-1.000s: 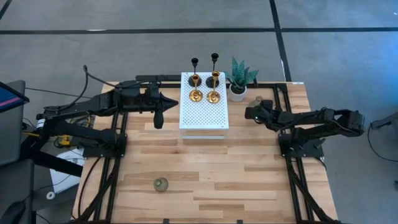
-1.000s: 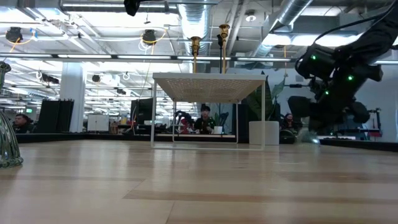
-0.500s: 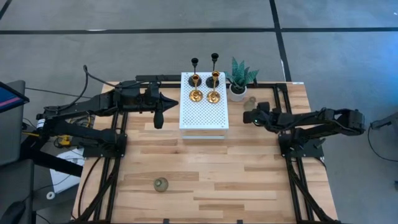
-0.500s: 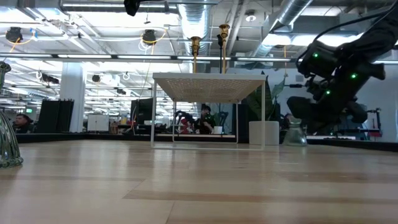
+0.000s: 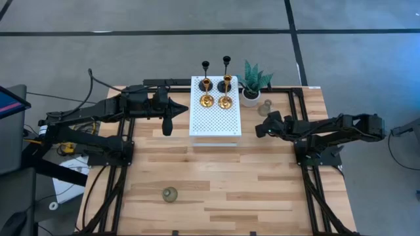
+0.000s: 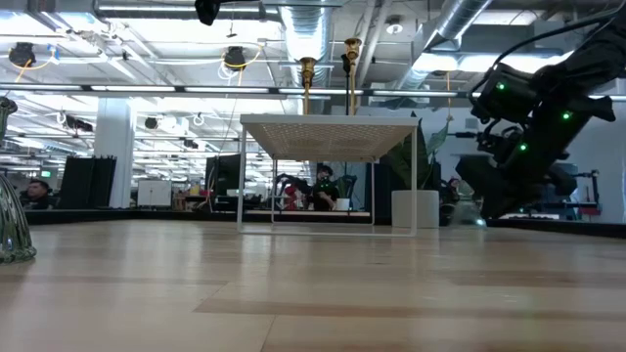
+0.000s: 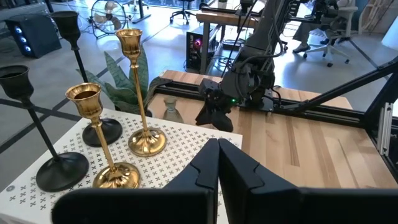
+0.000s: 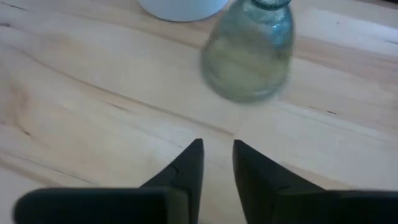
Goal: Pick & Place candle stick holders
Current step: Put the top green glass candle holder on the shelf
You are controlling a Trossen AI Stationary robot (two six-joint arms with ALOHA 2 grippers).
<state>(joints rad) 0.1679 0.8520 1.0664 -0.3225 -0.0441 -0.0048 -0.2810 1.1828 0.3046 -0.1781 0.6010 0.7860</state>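
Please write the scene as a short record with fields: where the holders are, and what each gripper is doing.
stand: white perforated, at the table's back middle
on stand: two gold holders, two black holders
green holder 1: on the table beside the plant, upright
green holder 2: on the table, front left
right gripper: near green holder 1, holds nothing, narrow gap
left gripper: left of the stand, shut, empty

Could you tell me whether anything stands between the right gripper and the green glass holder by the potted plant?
Nothing visible does. The right gripper faces the green glass holder across bare table; the potted plant sits beyond it.
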